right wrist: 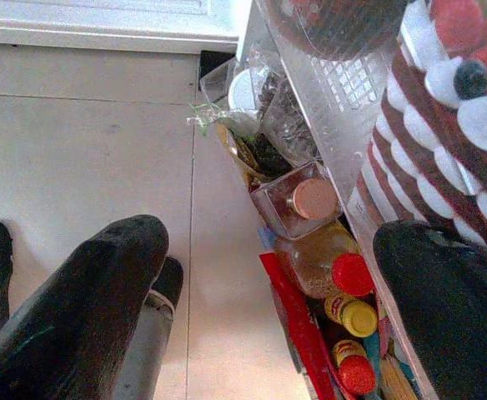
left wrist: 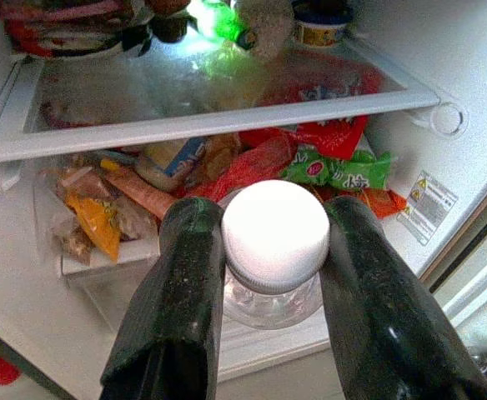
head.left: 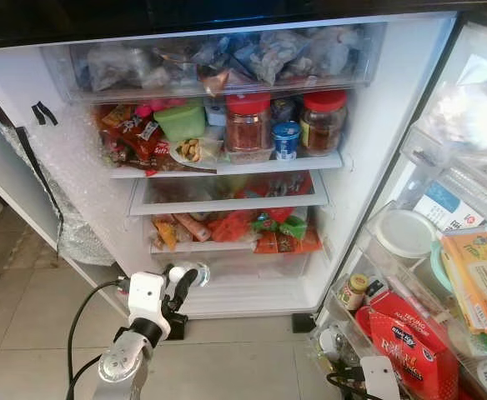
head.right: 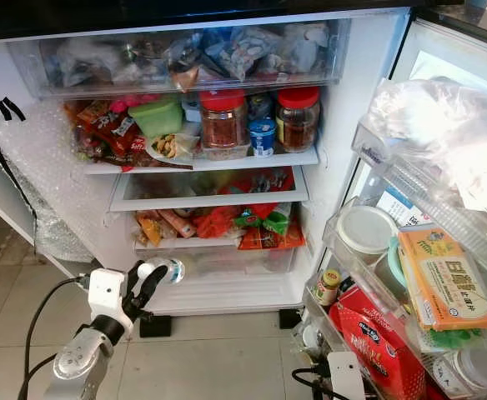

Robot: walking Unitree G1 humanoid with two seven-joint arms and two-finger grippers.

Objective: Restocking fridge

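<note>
The fridge stands open before me, its bottom compartment (head.left: 252,287) bare and white. My left gripper (head.left: 185,282) is low in front of that compartment, shut on a clear bottle (head.left: 197,273) with a white cap (left wrist: 274,225). In the left wrist view both black fingers (left wrist: 185,283) press the bottle's cap from either side. The right gripper (right wrist: 273,250) hangs open above the tiled floor beside the lowest door bin, holding nothing. Its white wrist (head.left: 379,377) shows at the bottom right.
Packed shelves: a frozen-bag drawer (head.left: 218,58), red-lidded jars (head.left: 248,125), a green tub (head.left: 181,121), snack packets (head.left: 235,227). The open door at right carries a red box (head.left: 406,333), an orange box (head.left: 481,275) and small bottles (right wrist: 352,277). Black cables run along my arms.
</note>
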